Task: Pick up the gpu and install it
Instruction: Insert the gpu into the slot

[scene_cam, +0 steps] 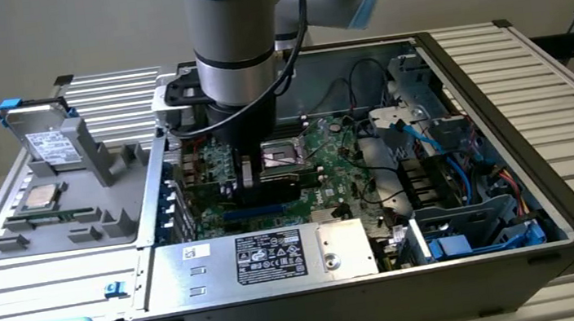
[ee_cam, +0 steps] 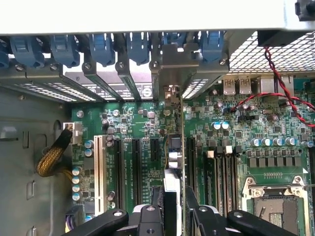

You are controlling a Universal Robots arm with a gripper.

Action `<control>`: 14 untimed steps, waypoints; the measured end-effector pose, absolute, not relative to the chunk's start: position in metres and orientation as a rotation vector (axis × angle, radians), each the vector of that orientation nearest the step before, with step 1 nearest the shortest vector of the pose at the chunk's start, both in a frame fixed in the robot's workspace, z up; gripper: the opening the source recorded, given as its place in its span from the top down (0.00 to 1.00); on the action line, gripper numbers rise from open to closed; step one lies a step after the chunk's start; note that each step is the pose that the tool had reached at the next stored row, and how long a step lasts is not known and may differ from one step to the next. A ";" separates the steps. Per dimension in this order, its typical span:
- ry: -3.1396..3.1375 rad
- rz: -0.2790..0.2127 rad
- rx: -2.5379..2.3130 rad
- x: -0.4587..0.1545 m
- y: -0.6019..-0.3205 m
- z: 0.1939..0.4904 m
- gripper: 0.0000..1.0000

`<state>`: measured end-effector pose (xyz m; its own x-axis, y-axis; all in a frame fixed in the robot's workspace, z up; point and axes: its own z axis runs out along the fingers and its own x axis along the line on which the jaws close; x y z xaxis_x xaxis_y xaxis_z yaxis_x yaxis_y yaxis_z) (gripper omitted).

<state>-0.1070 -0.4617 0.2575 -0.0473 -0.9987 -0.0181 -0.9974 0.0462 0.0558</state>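
Wrist view: gripper (ee_cam: 173,204) pinches the gpu (ee_cam: 175,147) edge-on over the motherboard (ee_cam: 231,147); exterior view adds a power supply label (scene_cam: 269,256) beside the motherboard, its writing unreadable.

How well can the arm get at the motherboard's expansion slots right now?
Probably yes: the computer case lies open, the gripper holds the gpu over the expansion slots, and no cable crosses them.

I'm in a robotics lab or test cell: an opened computer case (scene_cam: 392,299) on a slotted aluminium surface (scene_cam: 538,64), with a grey parts fixture (scene_cam: 74,211) left of it.
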 end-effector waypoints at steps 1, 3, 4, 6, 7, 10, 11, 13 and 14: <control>-2.254 -0.082 2.150 -0.107 -0.461 0.258 0.72; -2.254 -0.083 2.151 -0.107 -0.460 0.257 0.72; -2.253 -0.082 2.151 -0.107 -0.460 0.257 0.72; -2.253 -0.082 2.150 -0.107 -0.460 0.257 0.72; -2.253 -0.082 2.150 -0.107 -0.460 0.257 0.72; -2.253 -0.081 2.150 -0.107 -0.461 0.257 0.72; -2.253 -0.081 2.150 -0.107 -0.461 0.257 0.72; -2.253 -0.081 2.150 -0.107 -0.463 0.257 0.72; -2.253 -0.081 2.150 -0.107 -0.463 0.257 0.72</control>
<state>-0.1070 -0.4631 0.2569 -0.0469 -0.9988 -0.0166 -0.9974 0.0459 0.0558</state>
